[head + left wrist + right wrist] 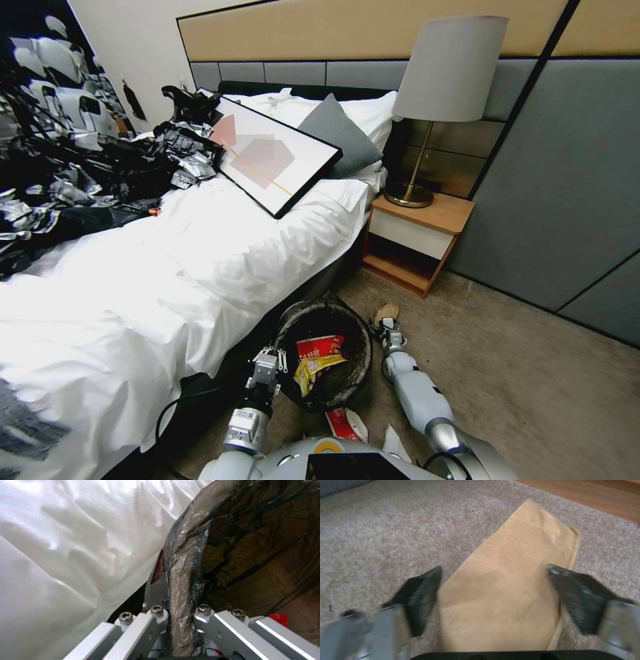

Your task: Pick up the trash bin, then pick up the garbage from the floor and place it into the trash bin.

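Note:
The trash bin (355, 373), lined with a crinkly black bag, is beside the bed with red and yellow wrappers (319, 359) inside it. My left gripper (275, 360) is shut on its left rim; in the left wrist view the bagged rim (184, 575) runs between the closed fingers of the left gripper (180, 616). My right gripper (387, 331) is low over a piece of garbage, a flat brown paper (387, 311). In the right wrist view the right gripper (494, 568) is open with its black fingertips (420, 595) on either side of the brown paper (506, 592). A red-and-white wrapper (342, 423) and a white tissue (395, 445) lie on the carpet near my base.
The bed with its white sheet (200, 267) runs along the left, close to the bin. A framed picture (273, 157) lies on it. A wooden nightstand (417, 233) with a lamp (447, 73) stands just beyond the paper. Open carpet (533, 373) spreads to the right.

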{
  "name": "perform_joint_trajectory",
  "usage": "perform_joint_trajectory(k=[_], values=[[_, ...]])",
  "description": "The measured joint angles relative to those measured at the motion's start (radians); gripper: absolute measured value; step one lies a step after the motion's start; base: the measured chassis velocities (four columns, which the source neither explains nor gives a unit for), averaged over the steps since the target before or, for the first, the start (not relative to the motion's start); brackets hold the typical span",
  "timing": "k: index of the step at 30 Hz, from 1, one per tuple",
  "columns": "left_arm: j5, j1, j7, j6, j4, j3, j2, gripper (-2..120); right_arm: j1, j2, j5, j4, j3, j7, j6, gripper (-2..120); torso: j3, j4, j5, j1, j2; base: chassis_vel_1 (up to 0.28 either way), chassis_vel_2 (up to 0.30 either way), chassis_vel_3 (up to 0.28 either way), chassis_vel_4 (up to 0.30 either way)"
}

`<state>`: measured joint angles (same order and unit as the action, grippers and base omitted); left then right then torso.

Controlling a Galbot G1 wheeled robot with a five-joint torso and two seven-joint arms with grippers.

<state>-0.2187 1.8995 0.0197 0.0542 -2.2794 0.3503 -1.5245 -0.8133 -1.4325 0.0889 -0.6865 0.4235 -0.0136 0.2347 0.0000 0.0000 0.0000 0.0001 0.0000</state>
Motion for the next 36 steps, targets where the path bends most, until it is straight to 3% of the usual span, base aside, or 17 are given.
perform_joint_trajectory(k=[3,4,16,17,36], values=[[0.000,0.000,0.000,0.000,0.000,0.001,0.000,1,-0.002,0.002,0.000,-0.002,0.001,0.001,0.002,57,0.000,0.0000,-0.0001,0.000,0.000,0.000,0.000,0.000,0.000],[0.000,0.000,0.000,0.000,0.000,0.001,0.000,1,-0.002,0.002,0.000,-0.002,0.001,0.002,0.004,48,0.000,-0.0001,-0.0001,0.000,0.000,0.000,0.000,0.000,0.000],[-0.002,0.000,0.000,0.001,0.000,0.000,0.001,1,-0.007,0.005,0.001,-0.004,0.002,0.009,0.012,11,0.000,0.0000,-0.0001,0.000,0.000,0.000,0.000,0.000,0.000],[-0.002,0.000,0.000,0.001,0.000,-0.001,0.002,1,-0.009,0.007,0.001,-0.007,0.002,0.010,0.013,3,0.000,-0.0001,-0.0001,0.000,0.000,0.000,0.000,0.000,0.000],[-0.005,0.002,0.000,0.003,-0.005,-0.004,0.006,1,-0.052,0.021,0.006,-0.064,0.006,0.002,0.029,0,0.000,0.0000,0.0000,0.000,0.000,0.000,0.000,0.000,0.000]])
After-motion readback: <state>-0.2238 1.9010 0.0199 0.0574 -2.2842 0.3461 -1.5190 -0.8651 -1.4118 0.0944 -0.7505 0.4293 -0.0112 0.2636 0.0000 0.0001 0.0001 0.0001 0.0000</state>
